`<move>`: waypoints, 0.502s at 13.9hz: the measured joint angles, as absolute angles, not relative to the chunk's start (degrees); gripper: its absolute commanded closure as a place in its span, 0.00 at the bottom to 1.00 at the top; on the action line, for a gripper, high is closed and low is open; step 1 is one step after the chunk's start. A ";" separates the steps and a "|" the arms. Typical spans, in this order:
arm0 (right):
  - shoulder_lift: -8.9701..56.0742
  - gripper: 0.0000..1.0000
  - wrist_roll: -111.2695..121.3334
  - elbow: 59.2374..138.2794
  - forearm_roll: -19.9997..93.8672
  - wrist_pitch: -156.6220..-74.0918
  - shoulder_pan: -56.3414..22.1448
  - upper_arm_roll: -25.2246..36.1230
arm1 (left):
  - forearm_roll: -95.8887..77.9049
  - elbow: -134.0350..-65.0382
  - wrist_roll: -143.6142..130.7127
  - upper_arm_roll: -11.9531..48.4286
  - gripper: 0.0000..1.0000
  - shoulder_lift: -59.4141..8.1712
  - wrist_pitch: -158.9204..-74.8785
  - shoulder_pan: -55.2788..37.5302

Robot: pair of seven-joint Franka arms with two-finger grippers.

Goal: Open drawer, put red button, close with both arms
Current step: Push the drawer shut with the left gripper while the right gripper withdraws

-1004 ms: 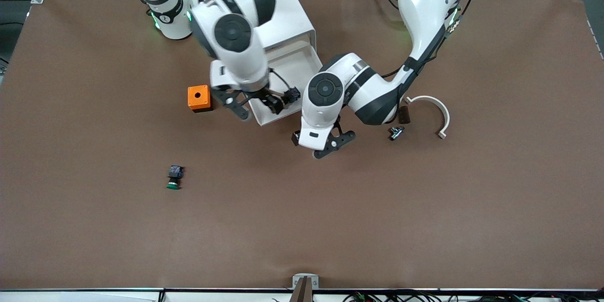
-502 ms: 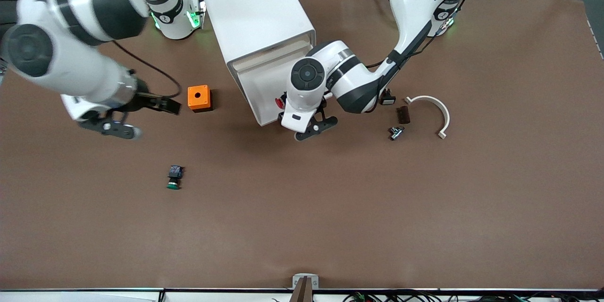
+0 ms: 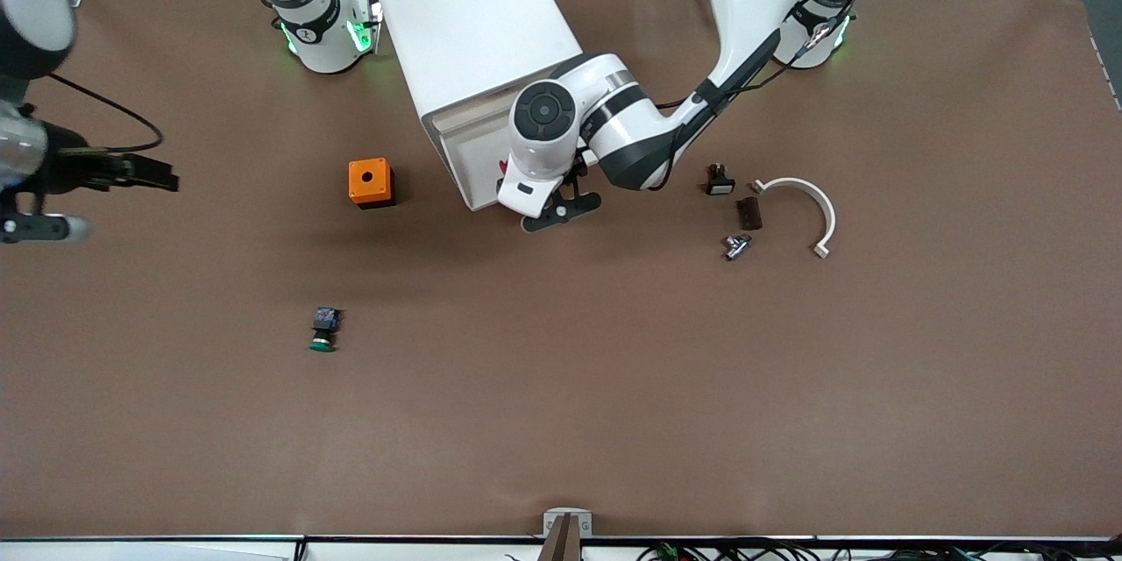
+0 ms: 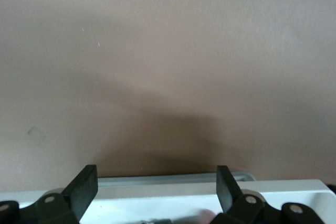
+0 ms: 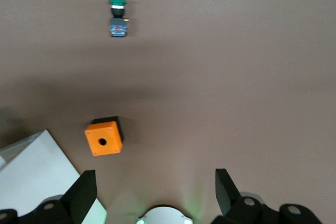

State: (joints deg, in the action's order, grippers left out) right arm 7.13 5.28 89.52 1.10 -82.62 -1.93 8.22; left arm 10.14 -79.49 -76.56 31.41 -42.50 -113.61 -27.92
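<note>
The white cabinet (image 3: 478,17) stands toward the robots' side of the table, with its lowest drawer (image 3: 462,159) partly pulled out. Only a sliver of the red button (image 3: 503,165) shows in the drawer, beside the left arm's wrist. My left gripper (image 3: 561,212) is open and empty and sits right at the drawer's front. In the left wrist view its fingers (image 4: 84,184) straddle the drawer's front rim (image 4: 173,180). My right gripper (image 3: 130,208) is open and empty, up in the air over the right arm's end of the table.
An orange box with a hole (image 3: 371,182) sits beside the drawer. A green-capped button (image 3: 324,329) lies nearer the front camera. A white curved piece (image 3: 825,202) and three small parts (image 3: 734,245) lie toward the left arm's end.
My right gripper left the red button in the drawer and swung away to its end of the table. My left gripper came to the drawer's front, and the drawer now sticks out less.
</note>
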 measured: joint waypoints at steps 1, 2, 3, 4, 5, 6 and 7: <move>7.15 0.00 6.43 89.53 1.10 -82.36 -0.15 8.22 | 9.86 -79.89 -76.61 31.43 0.01 -42.50 -113.61 -28.41; 7.16 0.00 6.86 89.54 1.10 -82.13 0.91 8.21 | 8.88 -80.26 -76.63 31.46 0.01 -42.50 -113.59 -28.75; 7.19 0.00 6.90 89.54 1.10 -81.94 1.25 8.20 | 7.32 -80.61 -76.63 31.49 0.01 -42.50 -113.58 -28.94; 7.22 0.00 6.89 89.54 1.00 -81.77 1.24 8.05 | 5.79 -80.93 -76.63 31.63 0.01 -42.50 -113.58 -28.99; 7.24 0.00 6.87 89.54 0.54 -81.68 1.23 7.76 | 4.46 -81.27 -76.63 31.91 0.01 -42.50 -113.58 -29.00; 7.24 0.00 6.87 89.47 -0.14 -81.68 1.23 7.54 | 3.32 -81.58 -76.63 32.17 0.01 -42.50 -113.56 -29.06; 7.24 0.00 6.87 89.27 -0.53 -81.68 1.23 7.47 | 1.99 -81.81 -76.63 32.33 0.01 -42.51 -113.51 -29.22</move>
